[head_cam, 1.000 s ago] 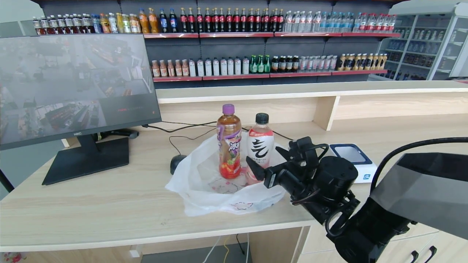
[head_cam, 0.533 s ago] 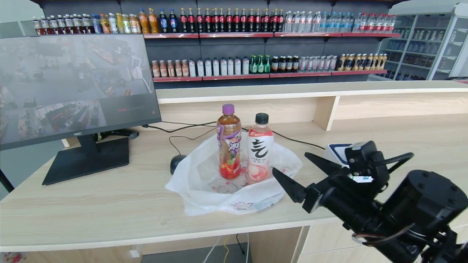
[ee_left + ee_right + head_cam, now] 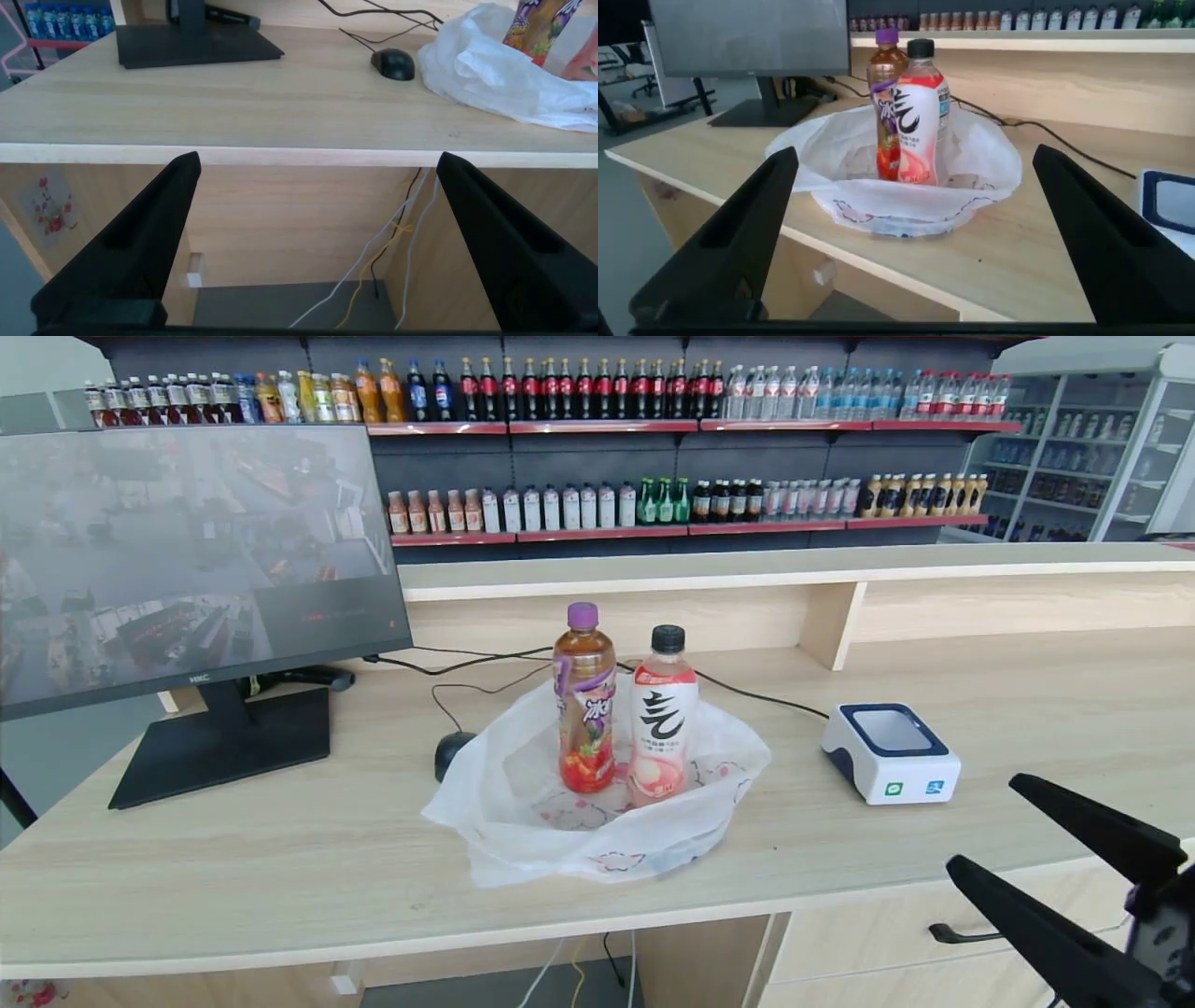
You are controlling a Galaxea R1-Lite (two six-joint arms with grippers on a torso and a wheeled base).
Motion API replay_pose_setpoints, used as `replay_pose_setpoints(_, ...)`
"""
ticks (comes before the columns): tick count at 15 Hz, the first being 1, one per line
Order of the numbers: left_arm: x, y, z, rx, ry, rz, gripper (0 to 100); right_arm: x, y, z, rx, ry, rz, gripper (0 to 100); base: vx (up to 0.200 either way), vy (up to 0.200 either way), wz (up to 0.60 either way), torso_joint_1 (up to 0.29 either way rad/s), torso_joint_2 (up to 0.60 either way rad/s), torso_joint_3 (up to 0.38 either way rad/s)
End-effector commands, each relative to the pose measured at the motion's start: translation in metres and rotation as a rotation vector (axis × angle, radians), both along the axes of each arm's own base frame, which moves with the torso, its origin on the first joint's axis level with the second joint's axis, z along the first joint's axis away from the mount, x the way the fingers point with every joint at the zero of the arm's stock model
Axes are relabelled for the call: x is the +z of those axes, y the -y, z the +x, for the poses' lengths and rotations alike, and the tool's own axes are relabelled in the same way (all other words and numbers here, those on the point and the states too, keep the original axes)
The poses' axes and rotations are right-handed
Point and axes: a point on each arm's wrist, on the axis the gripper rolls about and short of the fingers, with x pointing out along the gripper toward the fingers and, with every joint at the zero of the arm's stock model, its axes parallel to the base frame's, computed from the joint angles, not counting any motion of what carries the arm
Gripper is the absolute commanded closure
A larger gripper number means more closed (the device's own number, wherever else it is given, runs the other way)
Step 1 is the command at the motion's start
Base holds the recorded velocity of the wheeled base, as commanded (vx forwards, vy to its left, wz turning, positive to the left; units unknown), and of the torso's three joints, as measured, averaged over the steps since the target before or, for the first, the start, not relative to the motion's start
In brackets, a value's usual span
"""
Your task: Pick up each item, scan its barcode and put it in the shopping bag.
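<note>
We judge bagging done: no loose item left on worktop (image 3: 233,859). Next move, in our view: confirm nothing more to scan, keep arms clear.
Left jaws released, empty, low before worktop edge.
Shopping bag (image 3: 523,803) mid-worktop, mouth open; holds purple-capped tea bottle (image 3: 585,700) and black-capped pink bottle (image 3: 664,709), upright, side by side.
Scanner (image 3: 892,751) right of bag, apart.
Right jaws released, empty, well apart from bag.

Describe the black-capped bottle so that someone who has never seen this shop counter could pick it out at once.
On the wooden counter, between the monitor and the small white scanner, lies an open white shopping bag with two upright bottles in it. The black-capped bottle is the one nearer the scanner: white label, pale pink drink; its neighbour, the purple-capped bottle, holds amber drink.
</note>
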Motion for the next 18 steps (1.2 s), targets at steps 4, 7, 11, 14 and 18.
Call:
replay_pose_setpoints(4,0.000,0.000,0.000,0.000,0.000,0.000,0,-0.067,0.077,-0.095,0.098,-0.086,-0.117,0,0.000,0.000,0.00,0.000,0.00,0.000)
replay_pose_setpoints(7,0.000,0.000,0.000,0.000,0.000,0.000,0,-0.090,0.084,-0.104,0.096,-0.110,-0.131,0,0.000,0.000,0.00,0.000,0.00,0.000)
replay_pose_setpoints(11,0.000,0.000,0.000,0.000,0.000,0.000,0,-0.089,0.075,-0.100,-0.236,-0.220,-0.161,0,0.000,0.000,0.00,0.000,0.00,0.000)
replay_pose_setpoints(14,0.000,0.000,0.000,0.000,0.000,0.000,0,-0.088,0.071,-0.100,-0.458,-0.258,-0.143,0,0.000,0.000,0.00,0.000,0.00,0.000)
replay_pose_setpoints(18,0.000,0.000,0.000,0.000,0.000,0.000,0,-0.089,0.071,-0.102,-0.490,-0.236,-0.137,0,0.000,0.000,0.00,0.000,0.00,0.000)
